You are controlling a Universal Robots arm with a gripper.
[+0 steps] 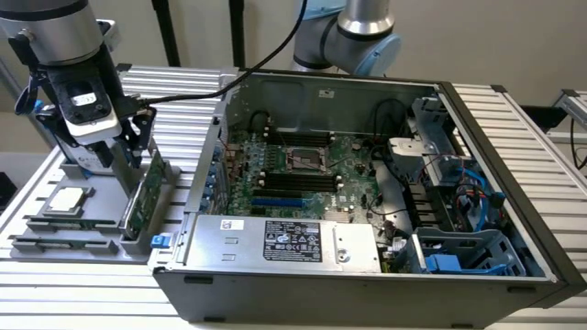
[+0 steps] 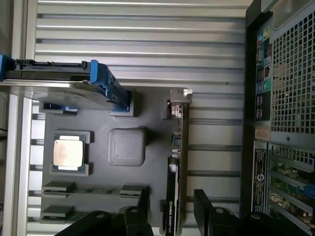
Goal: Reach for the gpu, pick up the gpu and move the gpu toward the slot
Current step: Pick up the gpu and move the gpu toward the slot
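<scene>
The gpu (image 1: 145,196) stands on its long edge in a slot of the grey holder tray (image 1: 55,240) at the exterior view's left, beside the computer case. It shows as a green card there. In the wrist view the gpu (image 2: 175,162) is a thin dark strip seen edge-on, with its silver bracket (image 2: 180,96) at the far end. My gripper (image 1: 131,159) hangs just above the card's near end. The gripper (image 2: 173,209) is open, with one black finger (image 2: 144,200) on each side of the card and a gap to it. The blue slot (image 1: 278,203) lies on the motherboard.
The open computer case (image 1: 513,275) holds the motherboard (image 1: 303,172) and a power supply (image 1: 284,240) near its front. On the tray sit a processor (image 2: 68,152) and a silver hard drive with blue rails (image 2: 98,81). The case's rear panel (image 2: 285,98) stands close beside the card.
</scene>
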